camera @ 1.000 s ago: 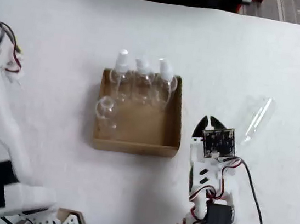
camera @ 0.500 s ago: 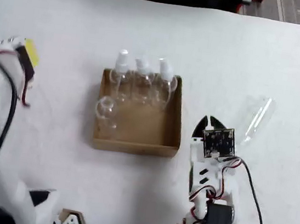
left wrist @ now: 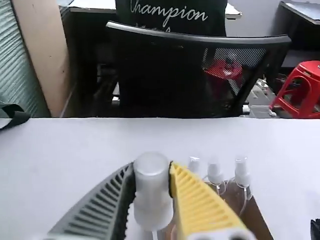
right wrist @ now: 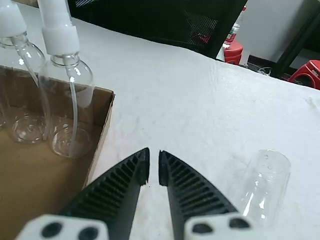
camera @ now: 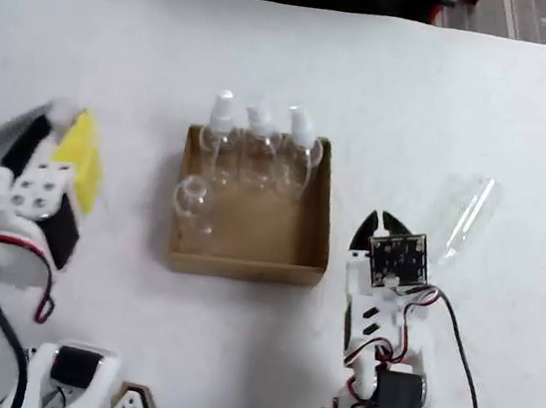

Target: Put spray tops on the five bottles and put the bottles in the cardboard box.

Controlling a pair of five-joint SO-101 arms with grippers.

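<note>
Fingers [left wrist: 200,205], one grey and one yellow, both ribbed plastic, belong to the left gripper [left wrist: 150,172], which is closed snugly on a white spray top [left wrist: 151,192], a smooth, matte, round-shouldered cap held upright above the table [camera: 301,67]. From overhead this gripper sits at nine o'clock of the cardboard box [camera: 245,263], apart from its wall. Just inside that nine o'clock wall stands the open bottle [camera: 192,204], clear, thin-walled plastic with a bare round mouth. Along the twelve o'clock wall stands a row of three capped bottles [camera: 258,152], rounded at the shoulder, with white tops rising above the rim. The box is a shallow brown tray of plain card with low straight sides. At about four o'clock of the box rests the right gripper [right wrist: 153,157], its black ribbed jaws drawn almost together with only a slit between them and nothing held. Beyond it, at three o'clock of the box, the lying bottle [camera: 462,219] rests on its side on the white cloth-like table, uncapped and glassy. Judging by this, the fourth cap is the step in hand: the next move calls for carrying the spray top over the open bottle's mouth, lining it up squarely and seating it, while the light bottle may tip or slide. The lying bottle has yet to be stood up, capped and boxed.
</note>
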